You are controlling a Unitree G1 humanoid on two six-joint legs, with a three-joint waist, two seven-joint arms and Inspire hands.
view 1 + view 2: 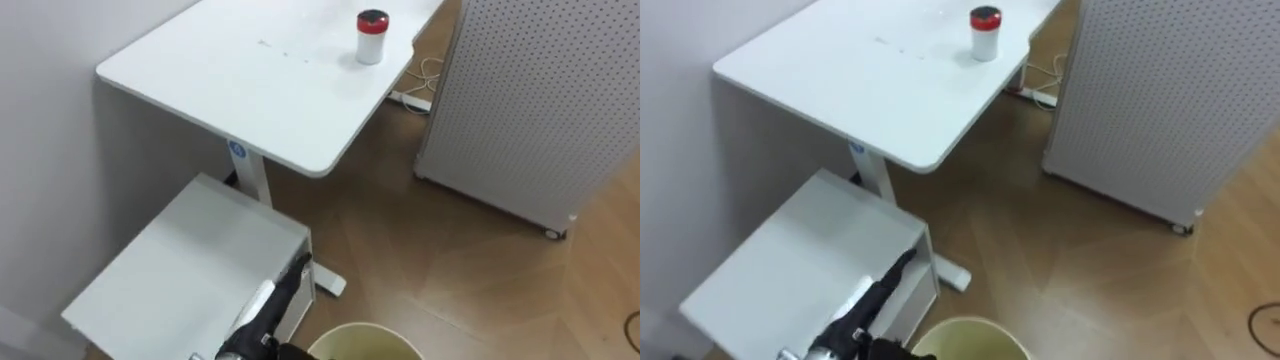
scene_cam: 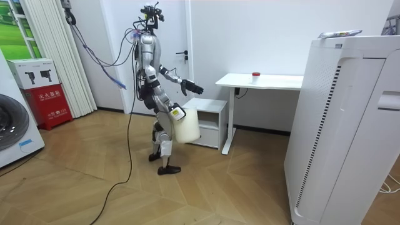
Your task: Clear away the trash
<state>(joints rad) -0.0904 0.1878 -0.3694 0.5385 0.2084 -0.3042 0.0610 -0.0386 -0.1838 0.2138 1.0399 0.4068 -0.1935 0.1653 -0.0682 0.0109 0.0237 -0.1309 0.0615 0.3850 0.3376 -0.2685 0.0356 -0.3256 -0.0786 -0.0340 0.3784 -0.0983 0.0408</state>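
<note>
A small white can with a red lid stands upright near the far right edge of the white desk; in the room view the can shows on the desk top. I stand left of the desk, beside a low white cabinet. My left hand reaches forward over the cabinet's front corner with straight fingers, holding nothing, well short of the can. My right hand grips the rim of a cream waste bin at my hip. The bin's rim shows at the bottom edge.
A tall white perforated unit on castors stands right of the desk, with a strip of wooden floor between them. The desk's white foot and a white cable are on the floor by the desk's far right side. A wall runs along the left.
</note>
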